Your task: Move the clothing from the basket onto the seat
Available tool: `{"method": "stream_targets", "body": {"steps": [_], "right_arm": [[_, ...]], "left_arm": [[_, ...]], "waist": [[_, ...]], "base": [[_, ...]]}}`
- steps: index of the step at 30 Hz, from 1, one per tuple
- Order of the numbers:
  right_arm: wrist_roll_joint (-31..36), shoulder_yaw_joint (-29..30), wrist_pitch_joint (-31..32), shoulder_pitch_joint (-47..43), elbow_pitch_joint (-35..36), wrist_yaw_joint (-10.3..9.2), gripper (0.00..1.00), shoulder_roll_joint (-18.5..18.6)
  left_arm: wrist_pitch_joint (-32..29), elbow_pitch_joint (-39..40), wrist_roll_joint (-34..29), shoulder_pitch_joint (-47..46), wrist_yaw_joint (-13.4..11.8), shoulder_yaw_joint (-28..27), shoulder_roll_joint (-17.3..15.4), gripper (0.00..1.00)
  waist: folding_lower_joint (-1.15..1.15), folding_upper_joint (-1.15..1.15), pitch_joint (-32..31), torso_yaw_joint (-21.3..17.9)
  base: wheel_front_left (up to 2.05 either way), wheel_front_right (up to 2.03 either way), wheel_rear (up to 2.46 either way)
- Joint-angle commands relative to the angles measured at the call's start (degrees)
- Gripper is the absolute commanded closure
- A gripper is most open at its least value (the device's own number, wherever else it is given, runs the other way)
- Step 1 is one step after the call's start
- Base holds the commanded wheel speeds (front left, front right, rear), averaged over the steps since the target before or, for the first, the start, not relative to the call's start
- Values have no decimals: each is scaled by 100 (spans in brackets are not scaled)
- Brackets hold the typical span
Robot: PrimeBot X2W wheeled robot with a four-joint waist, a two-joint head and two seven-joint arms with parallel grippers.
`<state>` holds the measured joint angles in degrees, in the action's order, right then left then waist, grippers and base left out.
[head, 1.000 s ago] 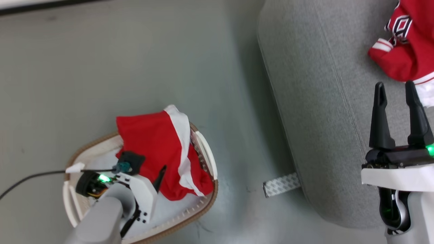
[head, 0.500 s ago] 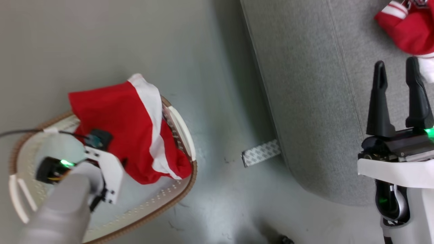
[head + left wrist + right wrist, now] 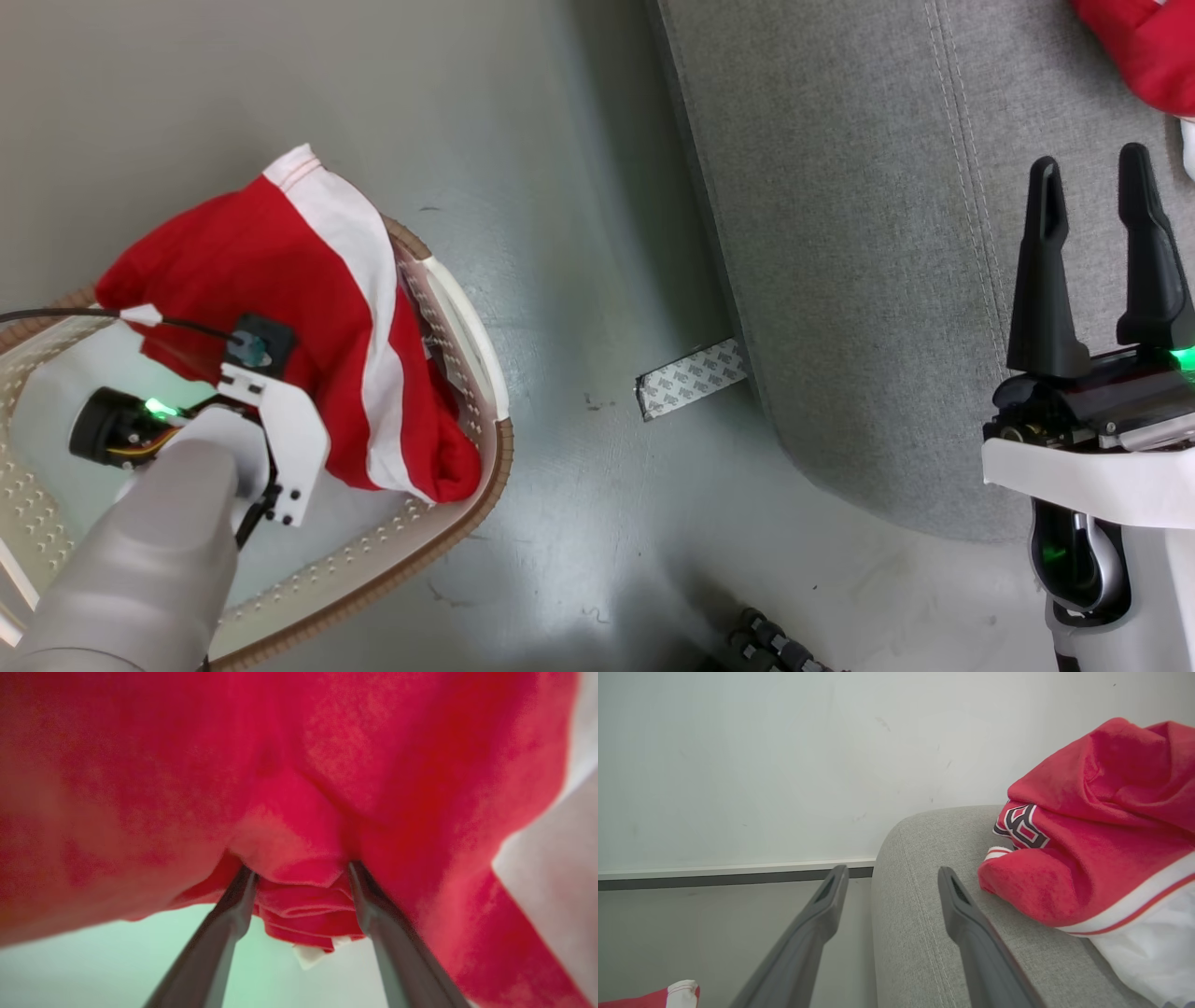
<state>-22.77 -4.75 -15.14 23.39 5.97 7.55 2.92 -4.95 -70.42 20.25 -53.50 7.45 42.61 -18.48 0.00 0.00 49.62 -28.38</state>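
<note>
Left gripper (image 3: 301, 870) sitting wide, fingers straddling a bunched fold of the red-and-white garment (image 3: 280, 280), which is draping over the basket (image 3: 448, 317) rim. Right gripper (image 3: 1089, 163) hovering spread and empty over the grey couch (image 3: 840, 233), beside a second red garment (image 3: 1087, 858) lying on it.

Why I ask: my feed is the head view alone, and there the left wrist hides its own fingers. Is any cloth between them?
Observer: Yes. In the left wrist view, a folded bunch of the red garment lies between the fingers of the left gripper, which stand wide apart.
Operator: Anything under that fold?
Observer: A small white scrap pokes out below it.
Operator: Does the other garment on the seat carry a print?
Observer: Yes. The right wrist view shows a navy-and-white print on it.
</note>
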Motion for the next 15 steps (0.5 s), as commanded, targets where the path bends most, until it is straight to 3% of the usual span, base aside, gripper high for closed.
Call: {"method": "stream_targets", "body": {"steps": [1, 2, 12, 15], "right_arm": [[-27, -2, -1, -21, 3, -13, 0, -4], [-33, -13, 0, -22, -14, -13, 0, -4], [10, -105, 0, 97, -145, -13, 0, -4], [117, -76, -1, 110, -212, -13, 0, -3]], "left_arm": [[-32, -54, 81, 48, 3, 63, 8, 71], [-42, -61, 81, 49, 3, 116, 2, 100], [245, -72, 442, 135, -3, 299, -64, 100], [452, -49, 509, 225, -3, 314, 87, 100]], "waist": [[0, 0, -1, 0], [0, 0, -7, -3], [0, 0, -250, -58], [0, 0, -531, 52]], "base": [[0, 0, 0], [0, 0, 0], [0, 0, 0], [0, 0, 0]]}}
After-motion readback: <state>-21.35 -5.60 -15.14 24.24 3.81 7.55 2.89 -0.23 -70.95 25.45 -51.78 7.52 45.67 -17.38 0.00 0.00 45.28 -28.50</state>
